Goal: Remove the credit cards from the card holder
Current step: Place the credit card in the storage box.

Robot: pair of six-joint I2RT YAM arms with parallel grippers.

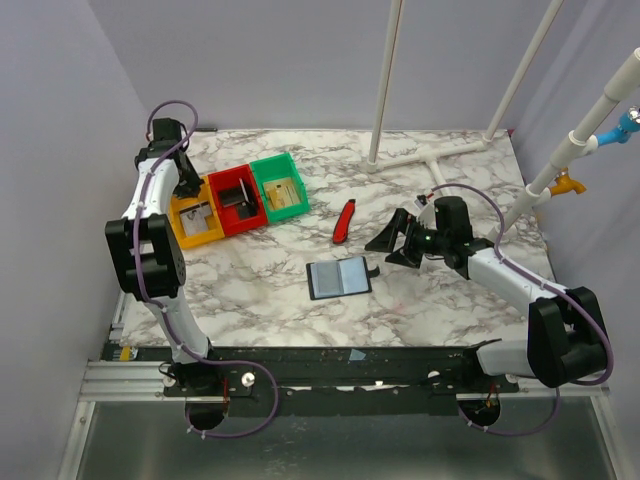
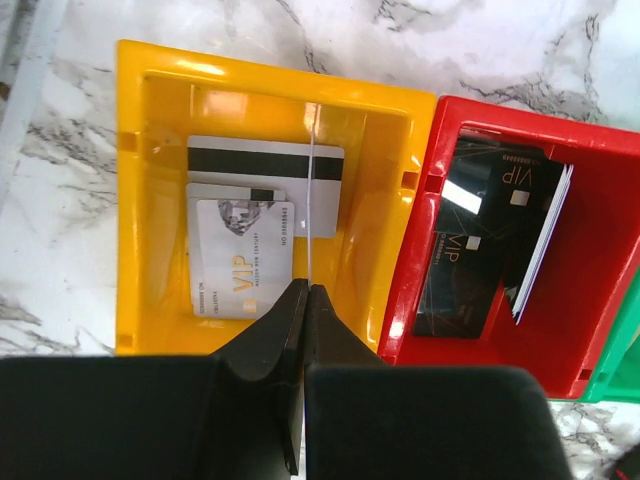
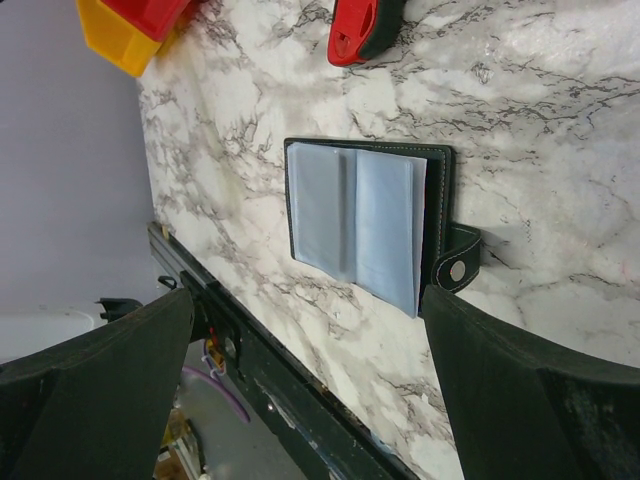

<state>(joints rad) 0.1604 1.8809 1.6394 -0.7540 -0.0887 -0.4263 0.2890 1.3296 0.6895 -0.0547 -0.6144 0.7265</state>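
Note:
The card holder (image 1: 338, 278) lies open on the marble table, its bluish-grey pockets (image 3: 350, 215) facing up and its snap strap to the right. My right gripper (image 1: 396, 246) hovers just right of it, open, with nothing between the fingers (image 3: 308, 300). My left gripper (image 2: 307, 288) hangs over the yellow bin (image 1: 196, 222), shut on a credit card (image 2: 312, 190) seen edge-on as a thin white line. Other credit cards lie in the bin below: a white VIP card (image 2: 245, 262) and one with a magnetic stripe (image 2: 262, 162).
A red bin (image 2: 600, 330) holds black VIP cards (image 2: 468, 255). A green bin (image 1: 279, 186) stands next to it with tan cards inside. A red-and-black tool (image 1: 344, 220) lies behind the card holder. White pipe posts (image 1: 385, 90) rise at the back right.

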